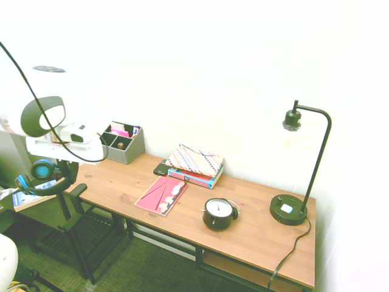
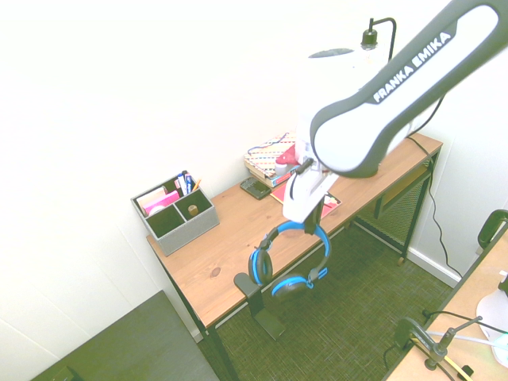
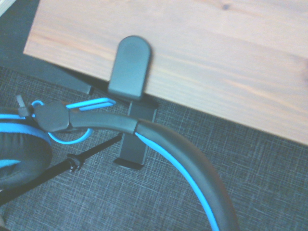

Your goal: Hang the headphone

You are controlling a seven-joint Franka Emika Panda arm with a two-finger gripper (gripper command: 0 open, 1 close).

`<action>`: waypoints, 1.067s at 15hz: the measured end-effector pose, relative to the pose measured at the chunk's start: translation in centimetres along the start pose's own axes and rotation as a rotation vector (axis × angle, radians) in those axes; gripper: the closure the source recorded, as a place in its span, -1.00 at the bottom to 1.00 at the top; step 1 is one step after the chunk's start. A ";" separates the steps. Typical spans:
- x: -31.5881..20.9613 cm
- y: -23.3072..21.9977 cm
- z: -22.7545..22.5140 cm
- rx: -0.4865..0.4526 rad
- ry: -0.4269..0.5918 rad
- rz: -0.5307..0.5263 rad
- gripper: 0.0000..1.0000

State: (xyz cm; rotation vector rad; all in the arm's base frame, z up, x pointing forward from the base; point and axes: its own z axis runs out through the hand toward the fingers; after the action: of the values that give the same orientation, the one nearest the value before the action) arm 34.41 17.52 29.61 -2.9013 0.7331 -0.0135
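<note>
Gripper point(image 2: 311, 225) pinches the headband of the headphone point(image 2: 290, 262), fingers pressed together on it, pointing down. Headphone hangs in the air off the desk point(image 2: 230, 230) edge, lower centre of the second exterior frame, just beside the black clamp hook point(image 3: 130, 67), not on it.

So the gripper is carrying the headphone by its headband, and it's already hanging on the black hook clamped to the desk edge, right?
Not quite. The gripper does carry the headphone by its headband, but it is not on the hook yet: the second exterior view shows it in the air beside the hook, off the desk edge.
</note>
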 end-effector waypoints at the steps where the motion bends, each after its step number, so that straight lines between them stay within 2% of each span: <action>1: -1.1 -0.9 0.6 0.011 0.004 -0.001 1.00; 4: -3.3 -2.4 4.3 0.027 0.004 -0.025 1.00; 9: -4.9 -1.5 12.9 -0.038 -0.007 -0.039 1.00; 12: -3.7 -1.5 16.0 -0.076 -0.015 -0.034 1.00; 16: -2.1 -4.0 18.3 -0.073 -0.037 -0.023 1.00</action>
State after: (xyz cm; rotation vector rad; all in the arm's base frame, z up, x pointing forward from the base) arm 35.29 24.64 12.11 -2.9707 0.7091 0.0652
